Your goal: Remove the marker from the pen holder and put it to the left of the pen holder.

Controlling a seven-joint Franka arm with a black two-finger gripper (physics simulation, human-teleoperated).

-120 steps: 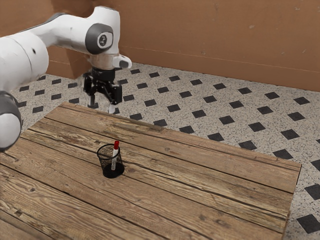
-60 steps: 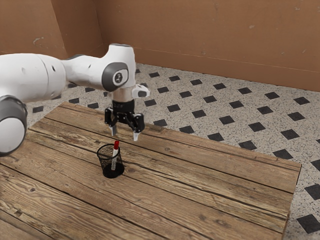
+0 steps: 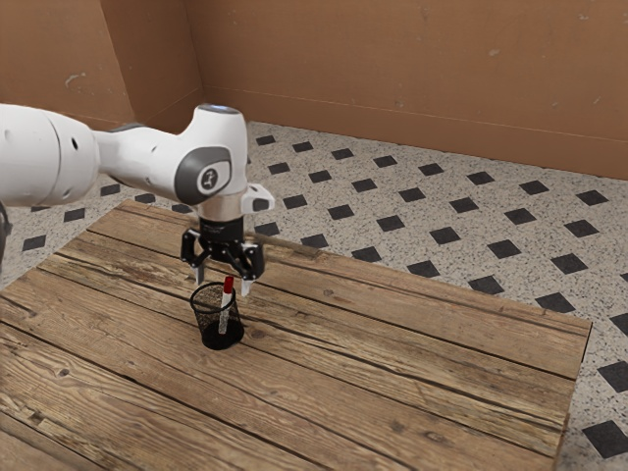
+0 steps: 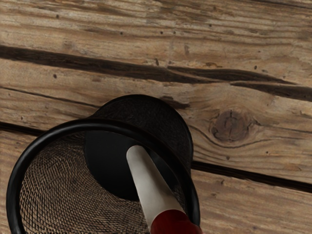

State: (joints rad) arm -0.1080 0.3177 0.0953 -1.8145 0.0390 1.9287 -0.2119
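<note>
The claw (image 3: 224,284), spread and empty, has been lowered and shifted to just above the pen holder (image 3: 203,315) on the desk (image 3: 392,373), in which the marker (image 3: 225,307) is still left leaning, red end up, so a grasp can likely be made once the descent is carefully finished.

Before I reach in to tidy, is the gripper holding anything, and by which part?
Nothing is held: the gripper is open, and the marker leans inside the pen holder.
</note>
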